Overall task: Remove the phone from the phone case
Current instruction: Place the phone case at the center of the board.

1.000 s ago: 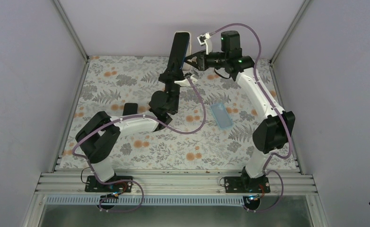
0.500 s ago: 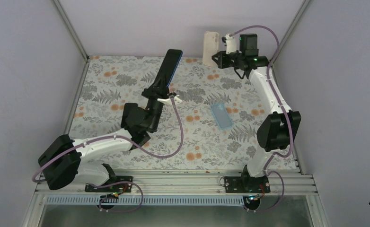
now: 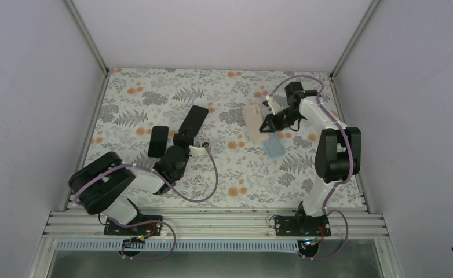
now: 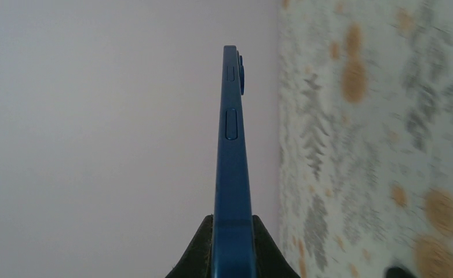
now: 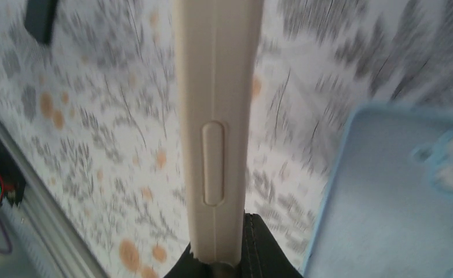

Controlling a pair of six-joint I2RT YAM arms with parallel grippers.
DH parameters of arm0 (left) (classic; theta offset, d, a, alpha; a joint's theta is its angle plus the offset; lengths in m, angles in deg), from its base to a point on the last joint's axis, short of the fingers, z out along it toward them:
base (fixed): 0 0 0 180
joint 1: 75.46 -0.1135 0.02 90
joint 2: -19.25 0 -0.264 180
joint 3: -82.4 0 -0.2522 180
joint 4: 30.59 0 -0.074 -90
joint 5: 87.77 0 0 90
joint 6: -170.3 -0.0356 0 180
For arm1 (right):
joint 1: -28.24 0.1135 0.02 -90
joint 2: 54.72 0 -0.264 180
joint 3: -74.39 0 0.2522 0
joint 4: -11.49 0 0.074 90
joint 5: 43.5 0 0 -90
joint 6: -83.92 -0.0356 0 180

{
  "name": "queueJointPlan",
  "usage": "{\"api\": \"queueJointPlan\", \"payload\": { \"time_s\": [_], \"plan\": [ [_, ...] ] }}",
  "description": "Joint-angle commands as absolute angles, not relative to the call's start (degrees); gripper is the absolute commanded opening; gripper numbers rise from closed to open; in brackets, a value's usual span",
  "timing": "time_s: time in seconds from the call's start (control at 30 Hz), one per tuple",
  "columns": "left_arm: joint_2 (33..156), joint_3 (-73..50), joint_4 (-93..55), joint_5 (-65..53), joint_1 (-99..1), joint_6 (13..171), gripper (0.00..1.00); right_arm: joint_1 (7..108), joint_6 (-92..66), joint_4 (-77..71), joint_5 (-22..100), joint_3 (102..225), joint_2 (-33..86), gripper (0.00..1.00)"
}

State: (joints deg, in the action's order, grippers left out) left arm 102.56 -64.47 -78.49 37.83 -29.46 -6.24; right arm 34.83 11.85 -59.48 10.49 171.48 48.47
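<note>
The phone (image 3: 193,120) is black with a dark blue edge (image 4: 231,145). My left gripper (image 3: 181,143) is shut on its near end, a finger on each face (image 4: 232,246), and it hangs low over the left middle of the table. The phone case (image 3: 252,120), a beige soft shell with a moulded button cover (image 5: 212,87), is apart from the phone. My right gripper (image 3: 269,120) is shut on the case's end (image 5: 227,258), holding it low over the right side of the table.
A light-blue translucent case (image 3: 274,149) lies empty on the floral cloth just beside the beige case (image 5: 386,197). A small black rectangular thing (image 3: 158,141) lies left of the left gripper. Frame posts and walls bound the table.
Both arms have come down from high at the back. The left pulled the phone back toward the near left. The right brought the beige case down beside the light-blue one.
</note>
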Motion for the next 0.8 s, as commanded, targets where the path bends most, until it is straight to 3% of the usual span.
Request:
{"api": "queueJointPlan", "payload": {
  "time_s": [0.0, 0.2, 0.4, 0.5, 0.77],
  "plan": [
    [111.3, -66.2, -93.1, 40.4, -29.8, -9.8, 0.02, 36.2, 16.2, -62.7, 7.9, 165.0, 49.0, 0.03],
    [121.3, -67.8, -104.8, 40.4, -29.5, -12.1, 0.02, 40.8, 15.1, -61.0, 9.8, 160.8, 52.4, 0.04],
    [121.4, -68.7, -100.3, 39.7, -27.9, -9.0, 0.02, 44.0, 11.5, -57.1, 13.7, 161.5, 54.9, 0.11],
    [120.1, -68.5, -94.0, 39.2, -27.5, -6.8, 0.03, 44.9, 10.5, -55.7, 16.3, 162.1, 56.3, 0.16],
    [115.0, -63.9, -68.1, 33.6, -27.1, 3.6, 0.03, 45.2, 9.4, -55.0, 20.9, 165.7, 58.9, 0.16]
  ]
}}
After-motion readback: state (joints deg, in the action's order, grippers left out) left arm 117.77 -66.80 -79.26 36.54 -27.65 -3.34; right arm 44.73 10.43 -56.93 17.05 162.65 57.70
